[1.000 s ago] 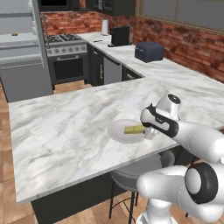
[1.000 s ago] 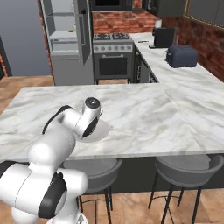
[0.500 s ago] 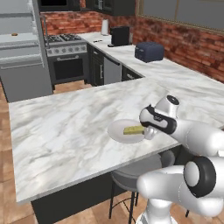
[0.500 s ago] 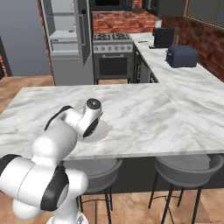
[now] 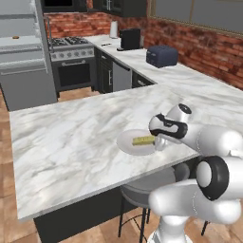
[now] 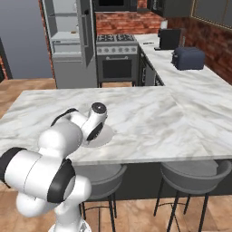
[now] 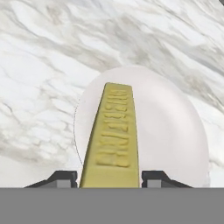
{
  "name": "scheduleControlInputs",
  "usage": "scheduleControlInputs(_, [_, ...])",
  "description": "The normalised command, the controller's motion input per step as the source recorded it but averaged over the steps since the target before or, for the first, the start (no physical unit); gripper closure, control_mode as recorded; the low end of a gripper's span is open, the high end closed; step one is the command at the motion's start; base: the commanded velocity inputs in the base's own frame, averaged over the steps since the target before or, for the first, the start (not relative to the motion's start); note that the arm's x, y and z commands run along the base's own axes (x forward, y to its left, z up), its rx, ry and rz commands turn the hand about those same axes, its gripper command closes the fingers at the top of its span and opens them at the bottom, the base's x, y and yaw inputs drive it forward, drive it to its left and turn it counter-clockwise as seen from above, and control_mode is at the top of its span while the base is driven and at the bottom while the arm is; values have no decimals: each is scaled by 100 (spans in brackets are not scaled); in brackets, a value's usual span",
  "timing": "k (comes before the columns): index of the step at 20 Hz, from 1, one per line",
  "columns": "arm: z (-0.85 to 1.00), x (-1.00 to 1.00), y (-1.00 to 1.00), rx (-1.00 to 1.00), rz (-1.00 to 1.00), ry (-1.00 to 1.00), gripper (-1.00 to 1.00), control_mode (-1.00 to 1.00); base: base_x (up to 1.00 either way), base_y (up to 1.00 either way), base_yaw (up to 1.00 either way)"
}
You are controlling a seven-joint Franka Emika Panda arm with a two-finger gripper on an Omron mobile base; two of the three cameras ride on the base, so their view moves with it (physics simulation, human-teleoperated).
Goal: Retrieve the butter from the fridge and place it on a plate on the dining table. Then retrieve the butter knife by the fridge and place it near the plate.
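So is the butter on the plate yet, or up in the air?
Up in the air, it looks like. The butter is held by one end over the plate. The gripper fingers sit either side of it, not yet released.

Over the last second the gripper [image 7: 111,177] has kept its jaws on the butter [image 5: 144,140] above the plate [image 5: 127,142], and the wrist has shifted a touch further over the plate
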Motion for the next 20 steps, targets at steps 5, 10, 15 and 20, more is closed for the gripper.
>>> scheduleControlInputs(5, [6, 22, 0, 0, 1, 0, -100, -100, 0, 0, 0])
scheduleControlInputs(10, [59, 4, 1, 0, 1, 0, -100, -100, 0, 0, 0])
scheduleControlInputs(15, [93, -7, 48, -6, 1, 0, -100, -100, 0, 0, 0])
scheduleControlInputs(20, [49, -56, 95, -14, 0, 0, -100, -100, 0, 0, 0])
